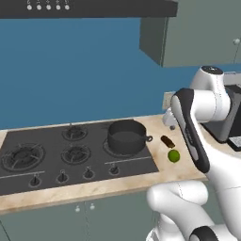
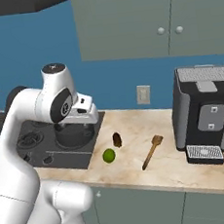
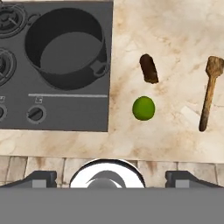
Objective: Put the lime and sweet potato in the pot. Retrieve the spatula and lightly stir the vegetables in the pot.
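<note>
Hand [image 3: 106, 177] open above lime [image 3: 143, 108], beside sweet potato [image 3: 149, 68].

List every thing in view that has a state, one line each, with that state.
pot: upright on a burner, empty.
lime: on the counter, outside the pot.
sweet potato: lying on the counter, untouched.
spatula: lying flat on the counter.
cabinet doors: closed.
gripper: open, holding nothing.
</note>
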Available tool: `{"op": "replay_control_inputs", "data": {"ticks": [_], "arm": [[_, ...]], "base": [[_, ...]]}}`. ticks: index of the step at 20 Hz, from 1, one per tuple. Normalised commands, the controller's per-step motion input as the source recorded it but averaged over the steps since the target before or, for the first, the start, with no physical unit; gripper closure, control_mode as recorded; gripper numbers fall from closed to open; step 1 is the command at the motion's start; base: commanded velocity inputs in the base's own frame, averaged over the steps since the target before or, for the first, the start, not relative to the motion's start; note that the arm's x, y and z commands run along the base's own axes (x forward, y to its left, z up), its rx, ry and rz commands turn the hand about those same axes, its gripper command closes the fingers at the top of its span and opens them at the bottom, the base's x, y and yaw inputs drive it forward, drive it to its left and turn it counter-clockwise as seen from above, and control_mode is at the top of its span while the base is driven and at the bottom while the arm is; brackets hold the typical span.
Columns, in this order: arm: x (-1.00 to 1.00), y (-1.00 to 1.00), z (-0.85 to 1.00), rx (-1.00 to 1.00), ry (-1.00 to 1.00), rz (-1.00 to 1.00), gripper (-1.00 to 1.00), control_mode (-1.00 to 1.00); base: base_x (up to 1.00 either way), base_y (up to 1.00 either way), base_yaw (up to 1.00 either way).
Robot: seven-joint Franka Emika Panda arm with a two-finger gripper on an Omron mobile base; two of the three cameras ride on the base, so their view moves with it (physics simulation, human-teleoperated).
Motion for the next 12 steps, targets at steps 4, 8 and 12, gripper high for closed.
{"op": "replay_control_inputs", "data": {"ticks": [4,8,12], "arm": [[0.00,0.00,0.00,0.00,0.00,0.00,-1.00,1.00],[0.00,0.00,0.00,0.00,0.00,0.00,-1.00,1.00],[0.00,0.00,0.00,0.00,0.00,0.00,-1.00,1.00]], "base": [[0.02,-0.45,0.12],[0.50,-0.33,0.03],[0.81,-0.07,-0.01]]}}
